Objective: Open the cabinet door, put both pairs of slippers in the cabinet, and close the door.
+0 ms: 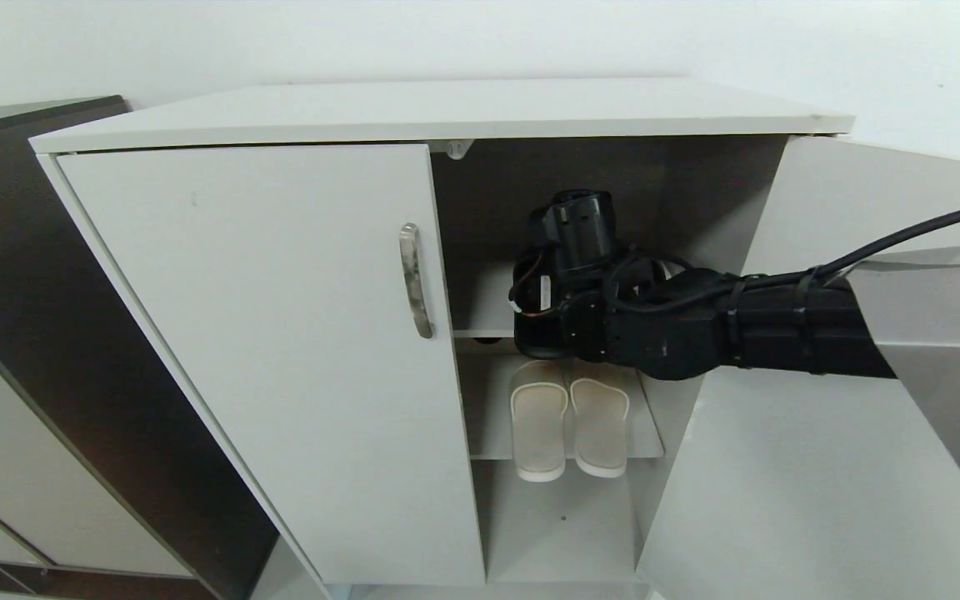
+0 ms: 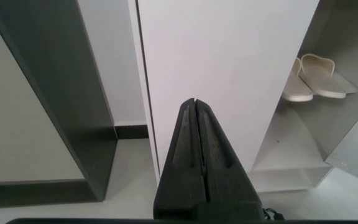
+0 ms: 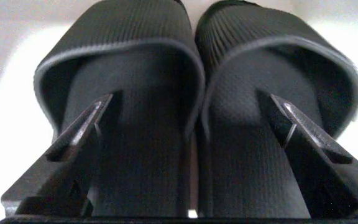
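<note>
Left hand: pressed together, empty, facing shut left door. White slippers: on middle shelf, overhanging its front edge. Dark slippers: side by side between spread right hand, apparently on upper shelf. Probably light, flexible; grip adjoining inner walls together.

My head view, lower centre: middle shelf carries white slippers side by side, overhanging its front edge.

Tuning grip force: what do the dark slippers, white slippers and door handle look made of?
Dark slippers: soft foam or rubber, matte, fine ribbed texture. White slippers: smooth moulded foam, probably; matte, thick soles. Door handle: likely metal, brushed sheen.
</note>
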